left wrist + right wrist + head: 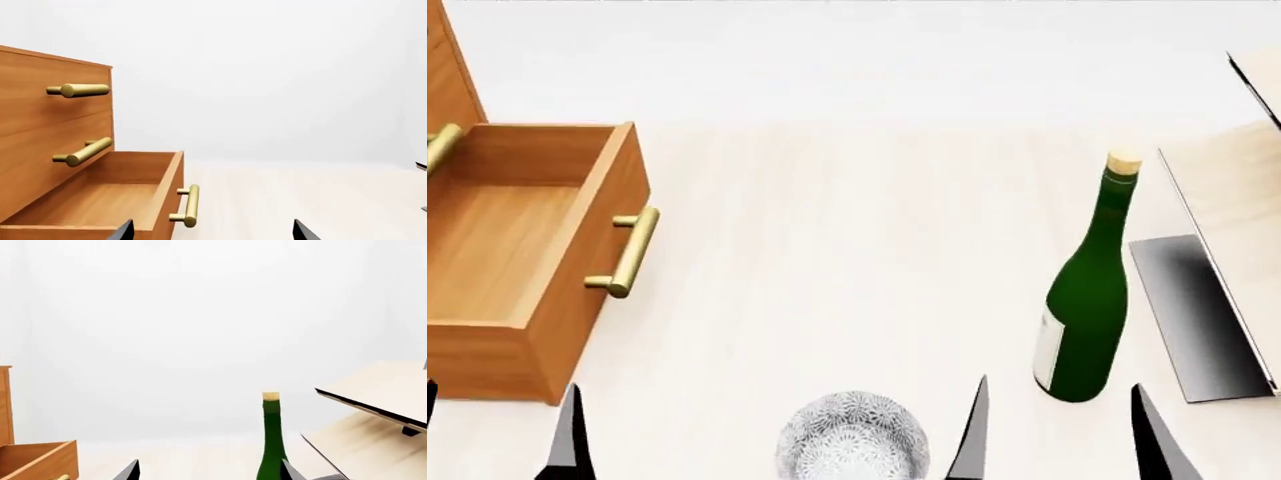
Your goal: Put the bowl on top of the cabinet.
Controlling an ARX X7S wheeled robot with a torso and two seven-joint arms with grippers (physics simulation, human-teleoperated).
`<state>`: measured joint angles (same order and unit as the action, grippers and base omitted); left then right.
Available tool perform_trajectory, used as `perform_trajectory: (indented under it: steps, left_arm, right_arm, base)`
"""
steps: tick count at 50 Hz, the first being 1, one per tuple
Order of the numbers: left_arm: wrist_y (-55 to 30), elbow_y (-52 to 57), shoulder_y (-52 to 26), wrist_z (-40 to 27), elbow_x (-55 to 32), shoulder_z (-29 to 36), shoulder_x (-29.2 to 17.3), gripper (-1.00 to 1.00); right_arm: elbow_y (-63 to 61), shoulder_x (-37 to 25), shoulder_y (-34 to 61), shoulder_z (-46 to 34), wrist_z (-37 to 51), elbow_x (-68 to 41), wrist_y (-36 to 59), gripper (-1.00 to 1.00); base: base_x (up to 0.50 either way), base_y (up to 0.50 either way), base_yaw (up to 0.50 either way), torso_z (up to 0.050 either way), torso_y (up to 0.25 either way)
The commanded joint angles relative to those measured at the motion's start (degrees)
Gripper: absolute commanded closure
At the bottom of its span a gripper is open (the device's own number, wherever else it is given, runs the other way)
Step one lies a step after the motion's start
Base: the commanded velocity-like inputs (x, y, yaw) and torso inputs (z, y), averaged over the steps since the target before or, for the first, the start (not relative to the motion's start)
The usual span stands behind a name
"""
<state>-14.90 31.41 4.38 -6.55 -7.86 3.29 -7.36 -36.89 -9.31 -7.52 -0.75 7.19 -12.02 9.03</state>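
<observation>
The bowl (851, 437), small, white and grey-speckled, sits on the pale table at the near edge of the head view, cut off at the bottom. It shows in neither wrist view. The orange-brown cabinet (446, 80) stands at the far left with its lowest drawer (554, 300) pulled out and empty; its top is out of the head view. My left gripper (497, 435) is open just in front of that drawer (100, 200), left of the bowl. My right gripper (1061, 440) is open to the bowl's right, near the bottle, and holds nothing.
A tall green bottle (1088, 300) with a cork stands right of centre, close to my right gripper's fingers (290, 471). A pale wood slatted rack (1228, 200) on a dark base stands at the far right. Brass bar handles (80, 90) stick out from the cabinet's drawers.
</observation>
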Motion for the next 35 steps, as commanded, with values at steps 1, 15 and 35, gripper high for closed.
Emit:
perform_trajectory:
  steps: [1,15,35]
  left_arm:
    - [1.0,2.3,1.1,0.4,1.0,-0.5,0.2,-1.0]
    - [1.4,2.0,1.0,-0.3,0.3,0.1,-0.8,-1.0]
    - [2.6,2.0,0.7,0.4,-2.1,0.8,-2.5,-1.0]
  right_arm:
    - [-2.8,0.6,-0.9,2.3,-0.1,0.2,0.2,-1.0]
    - [-3.6,-0.4,-1.2,2.7,0.4,-1.4,-0.1,-1.0]
    - [-3.6,-1.6,-1.2,2.4,1.4,-2.1,0.4,-1.0]
  base:
    - [0.5,0.0,0.0,0.0,0.0]
    - [0.5,0.0,0.0,0.0,0.001]
    - [0.33,0.0,0.0,0.027,0.0]
